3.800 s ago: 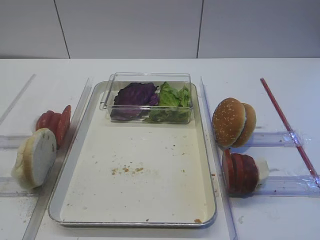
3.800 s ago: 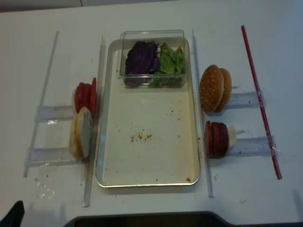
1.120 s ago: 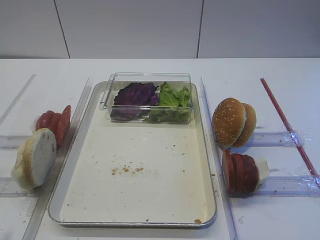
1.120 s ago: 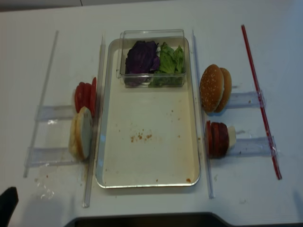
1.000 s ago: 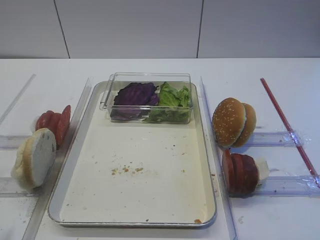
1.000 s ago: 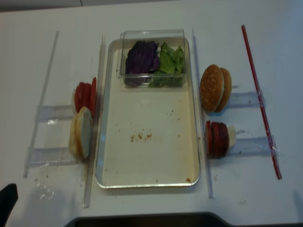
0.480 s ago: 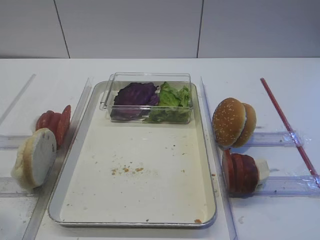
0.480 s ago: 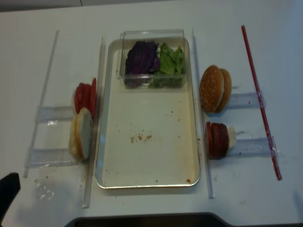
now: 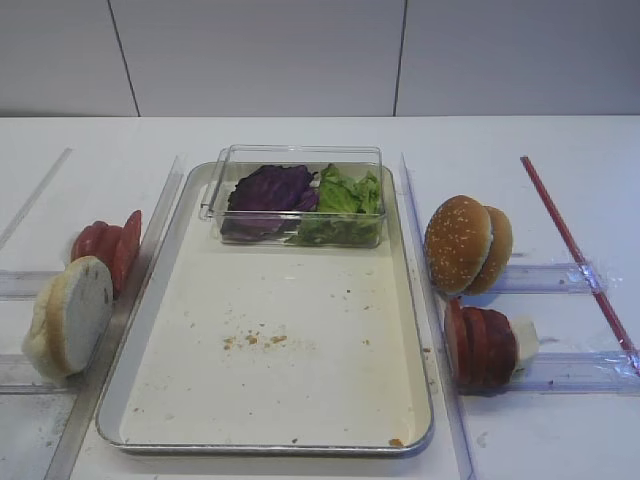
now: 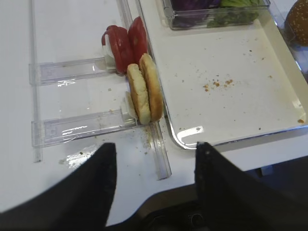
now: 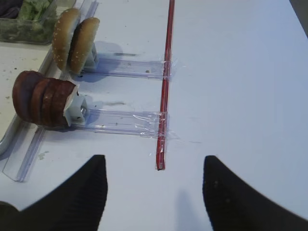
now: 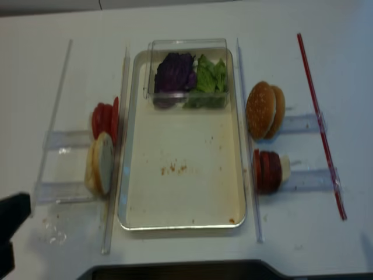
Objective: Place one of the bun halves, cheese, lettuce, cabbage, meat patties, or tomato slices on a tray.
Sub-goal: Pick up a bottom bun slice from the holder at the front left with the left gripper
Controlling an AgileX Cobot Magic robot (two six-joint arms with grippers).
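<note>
Large shallow cream tray (image 9: 270, 400): no ingredient placed. Pale flat bun half (image 10: 144, 89) upright in rack, untouched. Left hand (image 10: 151, 159) partly closed, empty, short of it. Right hand (image 11: 154, 185) part open, empty.

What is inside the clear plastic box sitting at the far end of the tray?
The clear plastic box holds purple cabbage on the left and green lettuce on the right, side by side. Whatever lies beneath the leaves is covered and cannot be seen.
</note>
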